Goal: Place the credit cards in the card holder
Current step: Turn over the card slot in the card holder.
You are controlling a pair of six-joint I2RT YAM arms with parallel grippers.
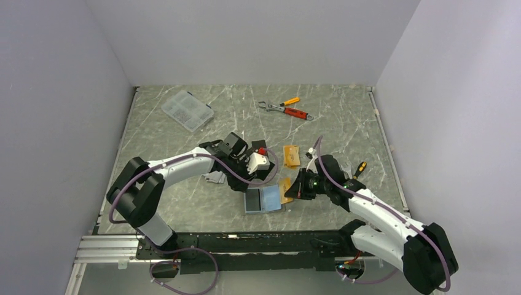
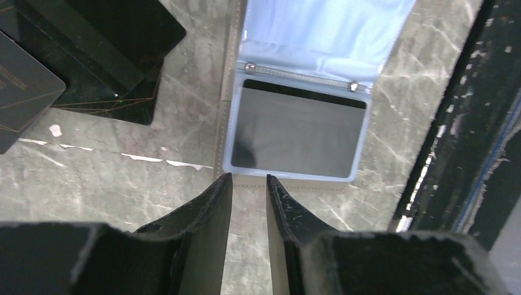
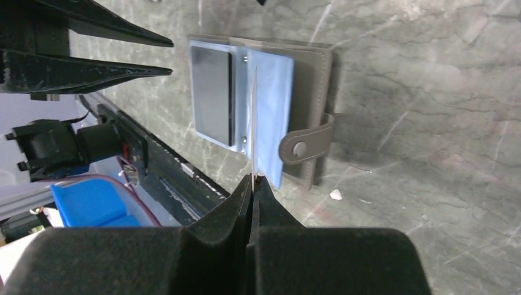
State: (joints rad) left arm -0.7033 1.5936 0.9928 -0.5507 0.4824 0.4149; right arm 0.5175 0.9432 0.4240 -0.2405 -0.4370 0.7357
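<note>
The card holder (image 1: 264, 200) lies open on the table, blue-grey lining up, snap tab (image 3: 307, 144) to one side. A silvery-grey card (image 2: 298, 132) sits in its slot. My right gripper (image 1: 296, 188) is shut on an orange-gold card (image 1: 285, 192), seen edge-on in the right wrist view (image 3: 253, 123), its far end over the card holder (image 3: 310, 92). My left gripper (image 2: 249, 178) is slightly open and empty, its tips at the card holder's near edge (image 2: 295, 184). Another orange-gold card (image 1: 291, 157) lies behind. Black cards (image 2: 92, 55) lie to the left.
A clear compartment box (image 1: 187, 110) stands at the back left. An orange-handled wrench and pliers (image 1: 285, 109) lie at the back centre. A screwdriver (image 1: 358, 169) lies beside the right arm. The table's front rail (image 3: 166, 178) is close to the card holder.
</note>
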